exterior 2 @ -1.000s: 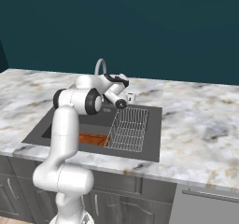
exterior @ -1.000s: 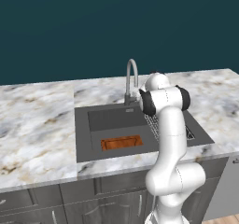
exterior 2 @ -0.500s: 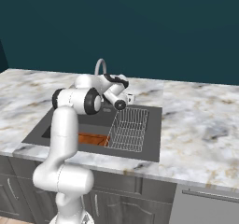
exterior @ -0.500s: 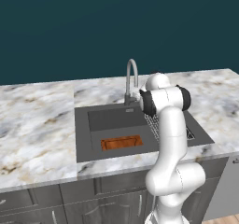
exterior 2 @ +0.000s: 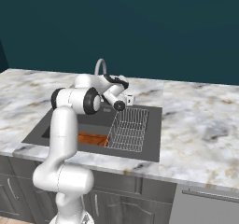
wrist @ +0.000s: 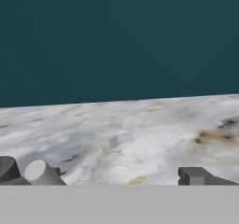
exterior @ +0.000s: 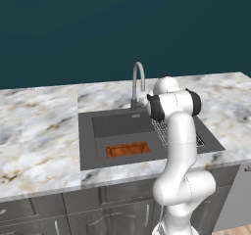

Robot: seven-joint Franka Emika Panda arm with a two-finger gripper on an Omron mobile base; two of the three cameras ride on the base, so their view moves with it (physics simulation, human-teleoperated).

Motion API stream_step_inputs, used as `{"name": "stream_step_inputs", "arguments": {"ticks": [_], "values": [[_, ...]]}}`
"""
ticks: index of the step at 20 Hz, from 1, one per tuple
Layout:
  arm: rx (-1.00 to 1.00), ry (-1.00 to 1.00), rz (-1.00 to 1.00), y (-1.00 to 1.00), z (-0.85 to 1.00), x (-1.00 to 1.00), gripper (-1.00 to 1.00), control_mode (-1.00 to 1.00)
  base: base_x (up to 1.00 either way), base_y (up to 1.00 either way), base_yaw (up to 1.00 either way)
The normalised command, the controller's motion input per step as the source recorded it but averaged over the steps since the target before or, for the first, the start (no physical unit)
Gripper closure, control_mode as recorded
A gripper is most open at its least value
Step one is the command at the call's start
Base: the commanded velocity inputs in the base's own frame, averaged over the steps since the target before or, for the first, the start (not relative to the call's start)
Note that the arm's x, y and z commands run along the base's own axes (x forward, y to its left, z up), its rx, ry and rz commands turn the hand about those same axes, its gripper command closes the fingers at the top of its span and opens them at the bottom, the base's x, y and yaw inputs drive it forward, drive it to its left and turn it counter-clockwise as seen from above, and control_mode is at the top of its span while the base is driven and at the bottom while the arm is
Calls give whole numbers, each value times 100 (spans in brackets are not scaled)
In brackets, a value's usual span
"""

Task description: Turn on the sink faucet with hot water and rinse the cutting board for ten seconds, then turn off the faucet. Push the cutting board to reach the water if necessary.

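Scene: a white Franka arm reaches across a marbled stone worktop (exterior: pixel 39 126) toward the back edge of the sink (exterior: pixel 88 141), in a rendered kitchen with a dark teal wall.
Change: almost none over the last second; both base views match the earlier ones, with the arm holding the same reach and perhaps a slight settling of the wrist by the tap.
Gripper: the gripper (exterior 2: pixel 127 98) sits at the back edge of the sink, just beside the foot of the sink faucet (exterior: pixel 138 84), over the far end of the wire dish rack (exterior 2: pixel 128 129); its jaws stand wide apart and have hold of nothing.
Hand view: looks out low over the marbled worktop to the wall, with a grey cylindrical piece (wrist: pixel 41 173) at lower left, probably part of the tap fitting.
Faucet: upright at the middle of the sink's back edge, spout arched toward the basin; no stream of water runs from it.
Cutting board: the cutting board (exterior: pixel 127 150) lies flat and dry on the basin floor near the front edge, well apart from the spout's drop line.
Meaning: judged from this, the task is at its opening step, the tap not yet on; the board may need pushing back to meet the water.
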Motion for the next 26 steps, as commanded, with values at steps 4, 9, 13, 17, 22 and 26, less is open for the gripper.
{"name": "stream_step_inputs", "arguments": {"ticks": [4, 9, 13, 17, 22, 26], "values": [[0, 0, 0, -28, 0, -4, -100, -100, 0, 0, 0], [0, 0, 0, -39, 0, 0, -100, -100, 0, 0, 0], [0, 0, 0, -48, 0, 0, -100, -100, 0, 0, 0], [0, 0, 0, -49, 0, -1, -100, -100, 0, 0, 0], [0, 0, 0, -50, 0, -6, -100, -100, 0, 0, 0], [0, 0, 0, -56, 0, -17, -100, -100, 0, 0, 0]]}}
